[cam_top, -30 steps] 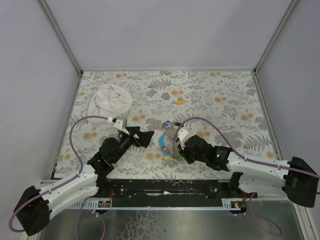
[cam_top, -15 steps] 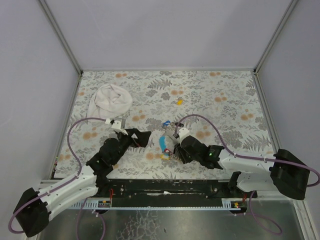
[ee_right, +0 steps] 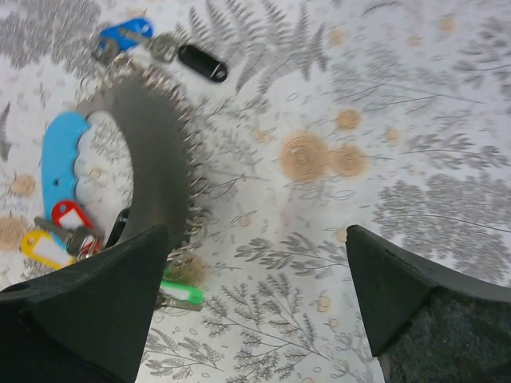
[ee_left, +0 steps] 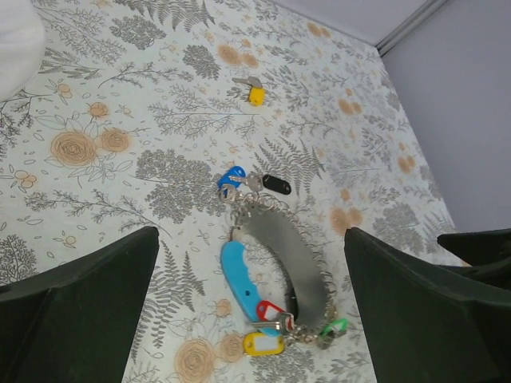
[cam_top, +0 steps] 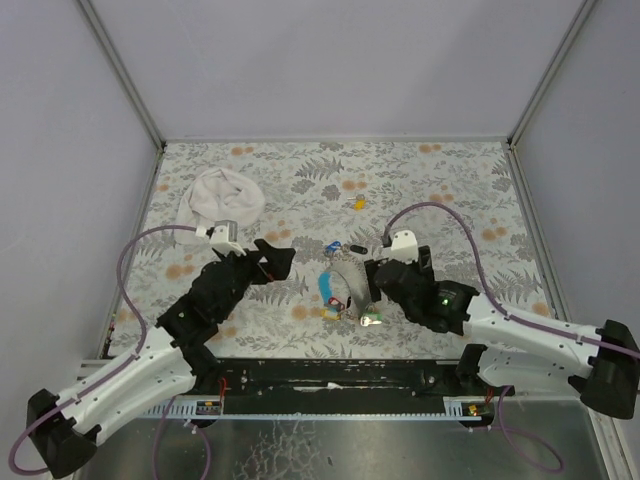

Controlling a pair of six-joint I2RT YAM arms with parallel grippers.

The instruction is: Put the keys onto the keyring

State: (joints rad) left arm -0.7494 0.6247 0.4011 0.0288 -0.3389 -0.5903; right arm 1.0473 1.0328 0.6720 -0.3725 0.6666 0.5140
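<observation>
The keyring [ee_left: 281, 249] lies flat as a grey coil arc with a light-blue piece [ee_left: 238, 275]. Red and yellow tags [ee_left: 263, 345] and a green key [ee_left: 336, 328] sit at its near end. A blue key [ee_left: 231, 177] and a black key [ee_left: 275, 183] lie at its far end. A yellow key [cam_top: 359, 203] lies apart, farther back. My left gripper [cam_top: 279, 262] is open, above and left of the keyring [cam_top: 341, 289]. My right gripper [cam_top: 369, 288] is open just to its right. In the right wrist view my right gripper [ee_right: 257, 231] is empty, with the green key [ee_right: 180, 294] by its left finger.
A white cloth bundle [cam_top: 220, 200] lies at the back left of the floral table cover [cam_top: 450, 200]. Grey walls enclose the table on three sides. Both arms' purple cables loop above the surface.
My right gripper has opened and drawn back to the right, off the keyring, leaving the green key on the table. My left arm has shifted slightly up and left.
</observation>
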